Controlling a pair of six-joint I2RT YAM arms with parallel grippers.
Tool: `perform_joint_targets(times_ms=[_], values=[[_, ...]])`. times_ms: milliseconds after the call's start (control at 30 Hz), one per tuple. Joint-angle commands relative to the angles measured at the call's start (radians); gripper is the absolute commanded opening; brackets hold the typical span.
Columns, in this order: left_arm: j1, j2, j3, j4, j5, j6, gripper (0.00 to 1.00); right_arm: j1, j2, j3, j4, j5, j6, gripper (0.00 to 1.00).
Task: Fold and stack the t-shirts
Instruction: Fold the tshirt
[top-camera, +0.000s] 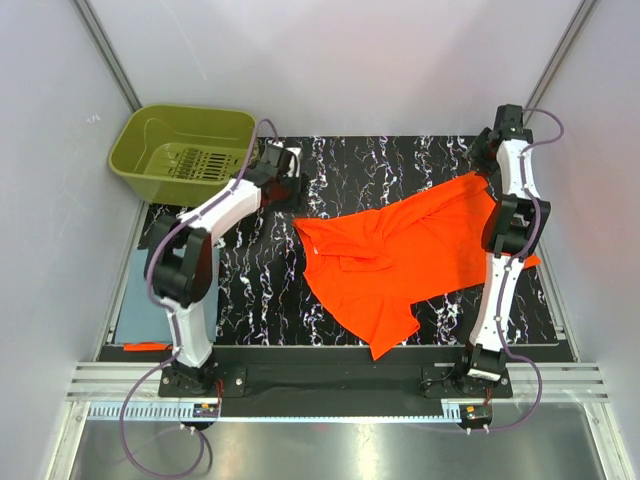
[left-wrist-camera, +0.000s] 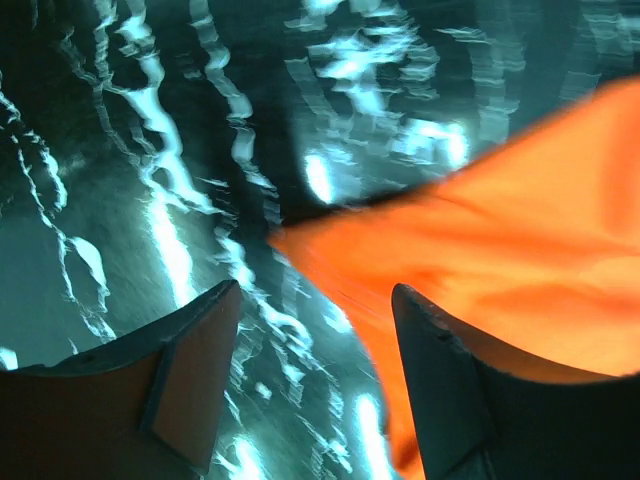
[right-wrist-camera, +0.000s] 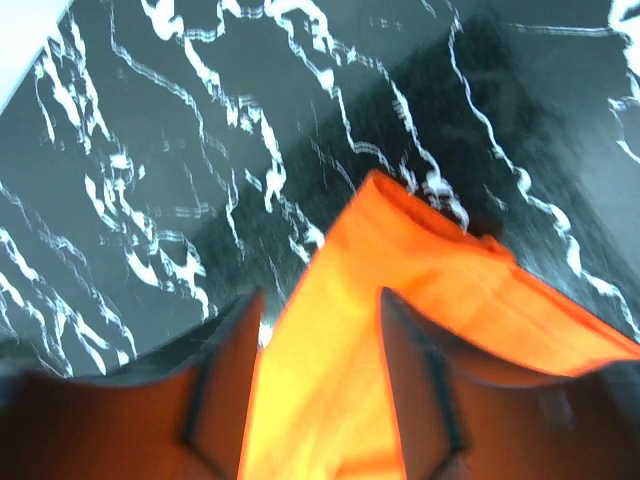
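The orange t-shirt (top-camera: 400, 255) lies spread and rumpled on the black marbled tabletop (top-camera: 260, 290), right of centre, with one sleeve pointing to the near edge. The right gripper (right-wrist-camera: 320, 300) sits over the shirt's far right corner, its fingers apart with orange cloth showing in the gap. The left gripper (left-wrist-camera: 315, 295) is wide open and empty above bare tabletop near the green basket (top-camera: 180, 112), just beside the shirt's left tip. A folded blue-grey t-shirt (top-camera: 135, 300) lies at the left edge.
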Motion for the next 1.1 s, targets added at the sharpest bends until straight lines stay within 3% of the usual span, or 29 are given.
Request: perform_joint_targets(times_ms=[0,67,200,267,467,667,1067], values=[[-0.09,-0.216,-0.066,0.0,-0.055,-0.008,0.67,-0.007,-0.125,0.049,-0.133,0.015,-0.069,0.6],[-0.133,-0.27,-0.124,0.01,-0.017,-0.039,0.66,-0.012,-0.162,0.023,-0.157,0.0,-0.072,0.64],[-0.185,-0.393,-0.362,0.208,0.154,-0.126,0.43,-0.015,-0.237,-0.078,-0.167,-0.017,-0.058,0.65],[-0.195,-0.401,-0.416,0.266,0.214,-0.188,0.44,-0.015,-0.262,-0.118,-0.162,-0.039,-0.057,0.62],[-0.247,-0.34,-0.494,0.396,0.281,-0.239,0.61,-0.015,-0.34,-0.256,-0.122,-0.077,-0.058,0.6],[-0.259,-0.212,-0.501,0.523,0.323,-0.306,0.52,-0.015,-0.385,-0.36,-0.072,-0.092,-0.096,0.59],[-0.27,-0.102,-0.435,0.525,0.291,-0.326,0.54,-0.022,-0.426,-0.466,-0.024,-0.119,-0.116,0.58]])
